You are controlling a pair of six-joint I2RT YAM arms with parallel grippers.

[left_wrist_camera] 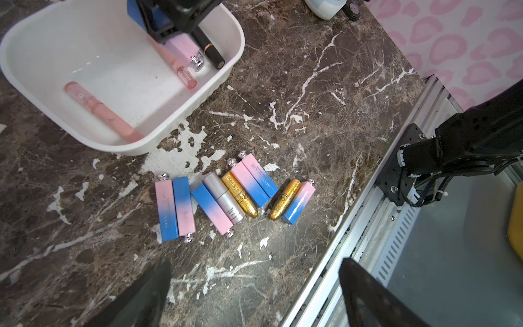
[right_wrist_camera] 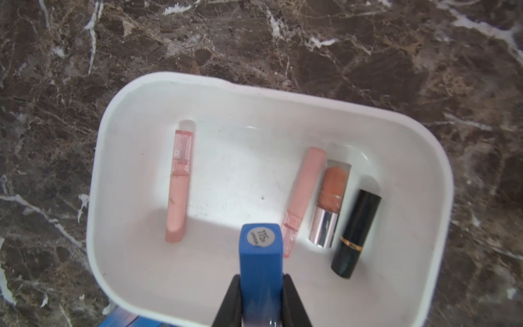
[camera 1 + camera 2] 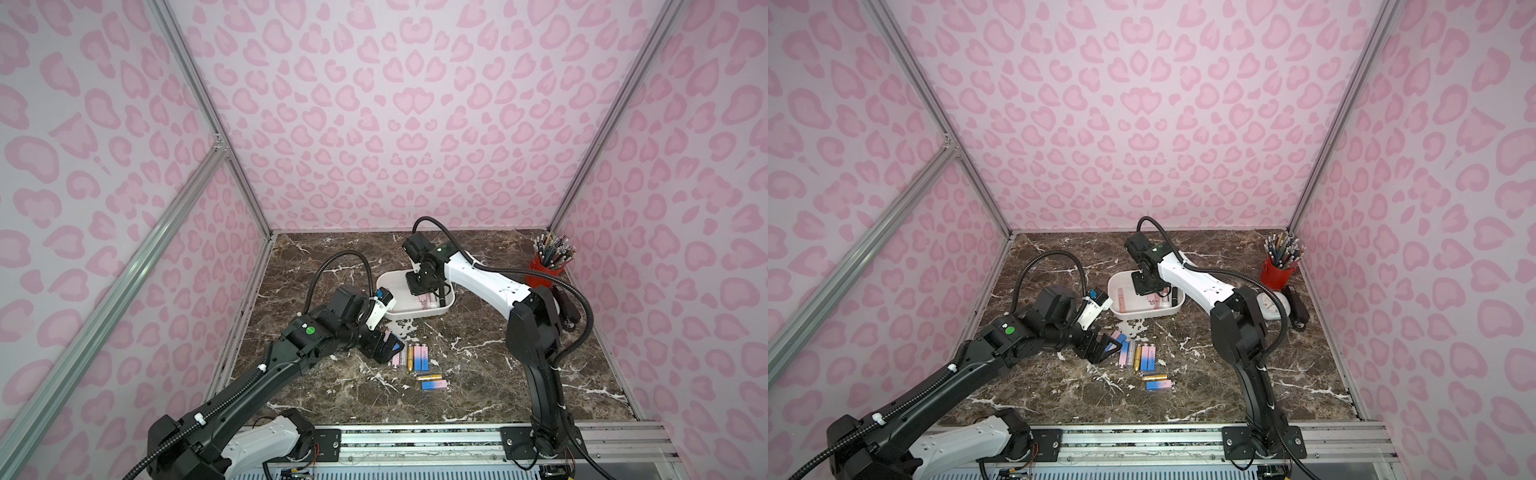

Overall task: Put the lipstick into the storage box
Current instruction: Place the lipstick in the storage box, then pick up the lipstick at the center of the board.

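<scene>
As the left tool (image 1: 254,268) gapes wide, the right tool (image 2: 261,280) pinches a lipstick (image 2: 260,254) over the storage box (image 2: 283,93), inside its rim.

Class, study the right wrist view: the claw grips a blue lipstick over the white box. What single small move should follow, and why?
Probably open the right claw and let go. The blue lipstick it grips hangs within the rim of the storage box, over bare floor between two pink tubes, so a short drop should land it inside.
</scene>
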